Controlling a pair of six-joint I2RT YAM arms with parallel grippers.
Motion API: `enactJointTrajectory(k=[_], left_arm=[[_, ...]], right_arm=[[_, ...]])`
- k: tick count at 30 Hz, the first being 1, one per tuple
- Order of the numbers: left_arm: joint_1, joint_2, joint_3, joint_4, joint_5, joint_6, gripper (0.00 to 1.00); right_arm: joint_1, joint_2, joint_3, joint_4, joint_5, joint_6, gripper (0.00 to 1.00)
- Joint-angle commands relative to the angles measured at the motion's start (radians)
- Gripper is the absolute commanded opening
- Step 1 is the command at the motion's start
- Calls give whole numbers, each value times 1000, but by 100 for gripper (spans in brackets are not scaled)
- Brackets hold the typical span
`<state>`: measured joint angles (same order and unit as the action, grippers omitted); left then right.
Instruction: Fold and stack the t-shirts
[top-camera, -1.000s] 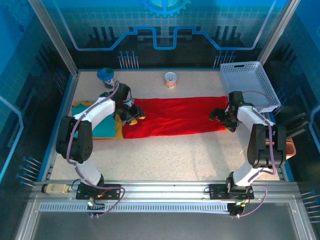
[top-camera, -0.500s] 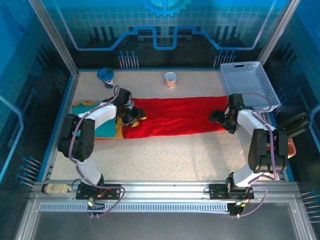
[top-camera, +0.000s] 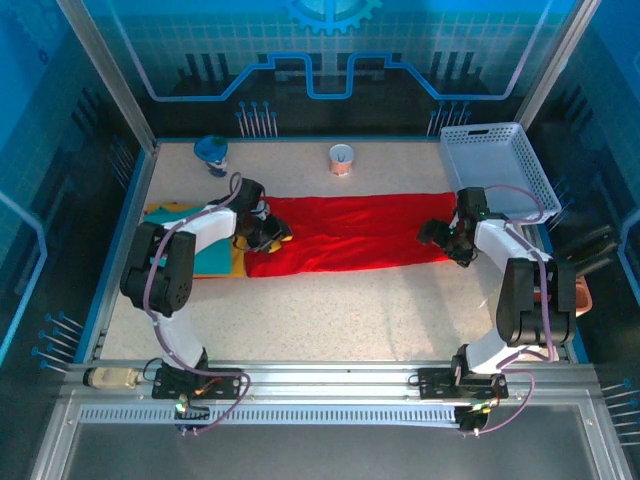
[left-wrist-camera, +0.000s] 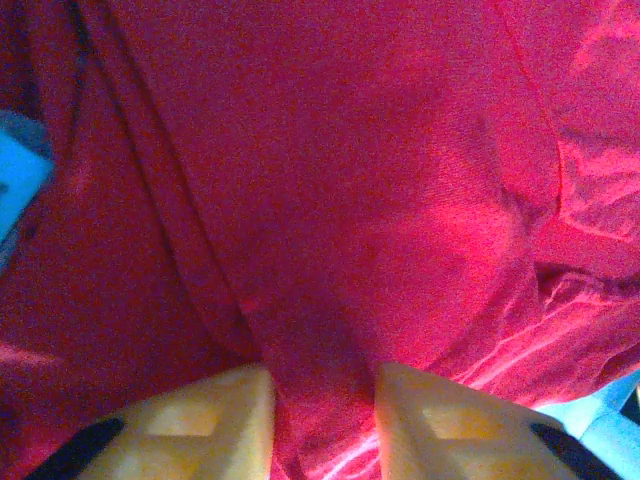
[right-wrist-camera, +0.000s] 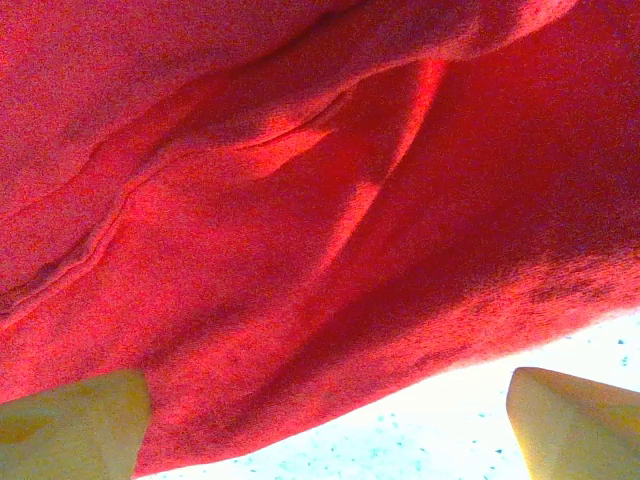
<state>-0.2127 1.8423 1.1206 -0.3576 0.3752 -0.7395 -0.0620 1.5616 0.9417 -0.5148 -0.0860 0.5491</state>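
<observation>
Left tool (left-wrist-camera: 322, 405) is closing, not yet pinching a fold of the red t-shirt (left-wrist-camera: 330, 200).

Top view: looks down from high behind the arm bases (top-camera: 200, 382), facing 12 o'clock, far enough back to catch the whole table (top-camera: 330, 300). Wrist views: jammed point-blank against the red t-shirt (top-camera: 350, 235), overlapping the overhead at its 9 and 3 o'clock ends.

Got left gripper (top-camera: 268, 235) low on the left end of red t-shirt (top-camera: 350, 235), forearm reaching in from beyond that end, fingers still closing over a fold of it. Got right gripper (top-camera: 445, 238) at the shirt's right end, wrist angled down, jaws spread wide over the edge.
</observation>
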Motion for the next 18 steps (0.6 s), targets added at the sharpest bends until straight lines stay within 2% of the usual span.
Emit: enactJointTrajectory(k=[1,6,18], left_arm=[[-1,20,45,-12,12,7,16],[-11,39,158,-147,-60,97,0],[-95,276,627,-467,-217,303,2]], right_arm=[[-18,-24,-3,-11,12,-3,92],[-32,-20,0,-17,13,-4,91],[-36,6,21,-23,4,-14,91]])
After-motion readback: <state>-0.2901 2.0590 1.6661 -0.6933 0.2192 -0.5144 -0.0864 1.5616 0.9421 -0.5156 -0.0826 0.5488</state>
